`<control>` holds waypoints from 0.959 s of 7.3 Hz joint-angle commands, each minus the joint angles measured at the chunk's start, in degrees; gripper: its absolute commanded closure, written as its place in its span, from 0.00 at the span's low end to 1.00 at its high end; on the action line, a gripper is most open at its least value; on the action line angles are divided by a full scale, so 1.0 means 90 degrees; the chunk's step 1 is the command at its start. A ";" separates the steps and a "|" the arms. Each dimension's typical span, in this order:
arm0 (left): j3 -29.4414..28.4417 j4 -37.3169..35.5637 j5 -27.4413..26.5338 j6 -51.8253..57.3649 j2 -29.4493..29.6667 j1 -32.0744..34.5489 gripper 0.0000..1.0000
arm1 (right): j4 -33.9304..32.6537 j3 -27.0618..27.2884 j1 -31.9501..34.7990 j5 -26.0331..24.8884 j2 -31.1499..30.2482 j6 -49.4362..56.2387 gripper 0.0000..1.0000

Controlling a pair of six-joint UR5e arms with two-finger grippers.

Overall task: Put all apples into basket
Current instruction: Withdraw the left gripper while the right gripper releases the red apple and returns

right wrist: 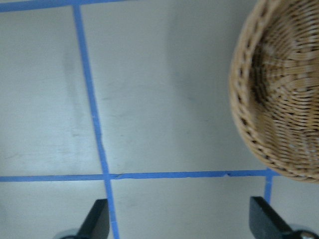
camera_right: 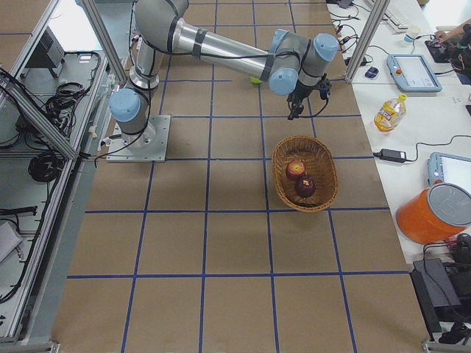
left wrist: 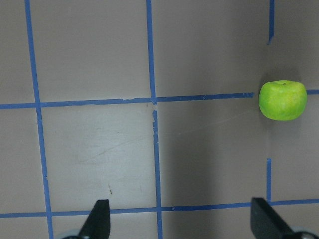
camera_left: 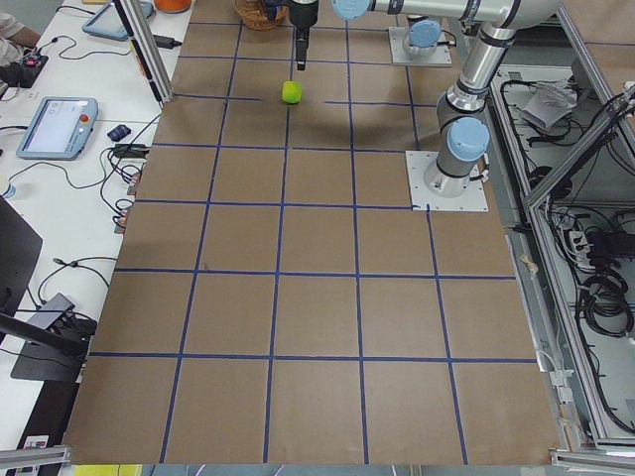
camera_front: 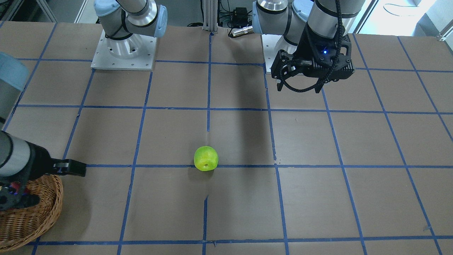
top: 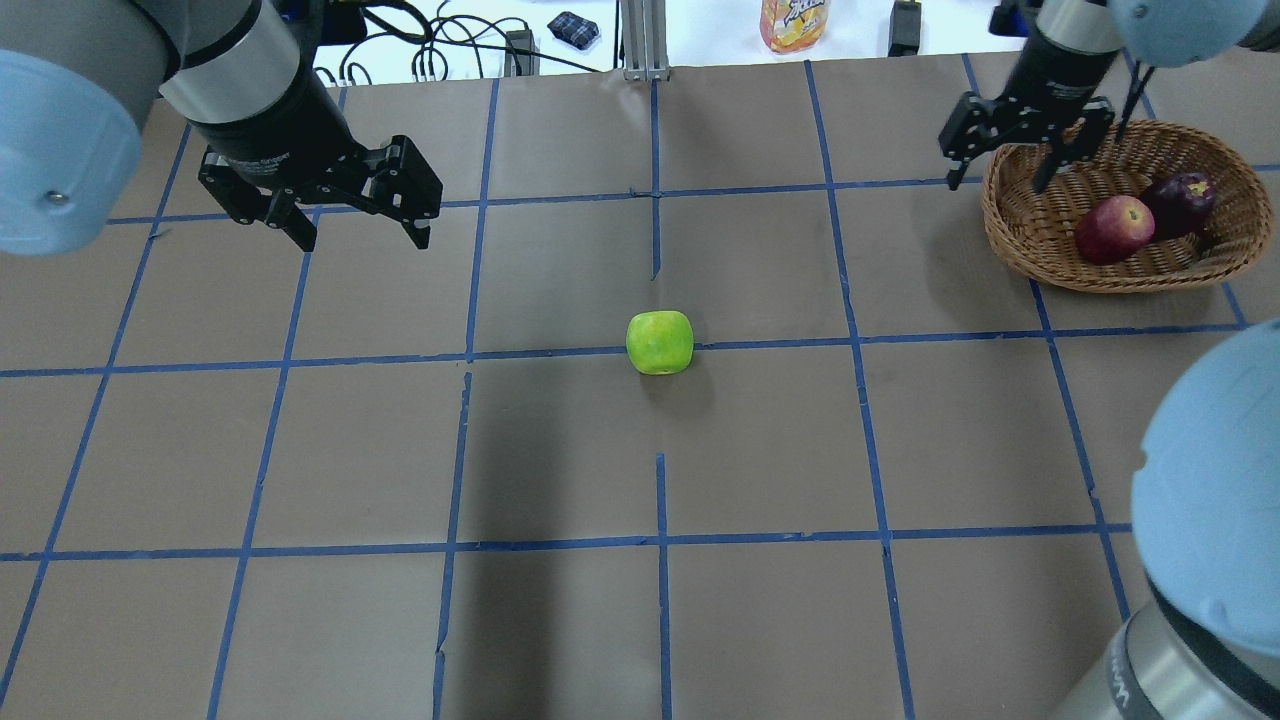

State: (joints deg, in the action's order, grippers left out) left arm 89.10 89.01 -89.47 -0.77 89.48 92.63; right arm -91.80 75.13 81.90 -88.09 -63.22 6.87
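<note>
The yellow-green apple [top: 660,342] lies alone on the table near its middle, also showing in the front view [camera_front: 205,158] and the left wrist view [left wrist: 282,100]. The wicker basket [top: 1140,283] stands at the far right and holds the red apple [top: 1113,229] and the maroon apple [top: 1182,192]. My right gripper [top: 995,183] is open and empty, hovering at the basket's left rim [right wrist: 249,129]. My left gripper [top: 362,240] is open and empty above the table, well to the left of the green apple and nearer to me.
The table is brown with a blue tape grid. Beyond its far edge lie cables, a juice bottle [top: 795,22] and small devices. The arm bases [camera_front: 124,49] are bolted on at my side. An orange container [camera_right: 434,213] stands off the table's edge.
</note>
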 commanded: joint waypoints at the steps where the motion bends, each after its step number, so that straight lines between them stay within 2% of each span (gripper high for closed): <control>1: 0.0013 -0.0027 0.0000 0.0007 -0.0001 0.0001 0.00 | -0.0005 0.0051 0.1014 0.0032 -0.0036 -0.0304 0.00; 2: 0.0013 -0.0027 0.0000 0.0007 -0.0001 0.0001 0.00 | -0.0160 0.0167 0.1433 0.0032 0.0002 -0.0497 0.00; 4: 0.0061 -0.0037 0.0000 0.0017 -0.0001 0.0011 0.00 | -0.1046 0.0673 0.2127 0.0187 0.0052 -0.1335 0.00; 5: 0.0071 -0.0037 0.0000 0.0026 -0.0001 0.0011 0.00 | -0.1843 0.1053 0.2353 0.0575 0.0071 -0.1610 0.00; 6: 0.0071 -0.0037 0.0000 0.0027 -0.0010 0.0011 0.00 | -0.2682 0.1482 0.2471 0.0666 0.0100 -0.1690 0.00; 7: 0.0071 -0.0037 0.0000 0.0027 -0.0010 0.0011 0.00 | -0.2990 0.1767 0.2694 0.0667 0.0110 -0.1720 0.00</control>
State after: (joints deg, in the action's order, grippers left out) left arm 89.70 88.69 -89.47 -0.54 89.42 92.72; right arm -113.05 87.25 103.83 -82.85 -62.41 -7.66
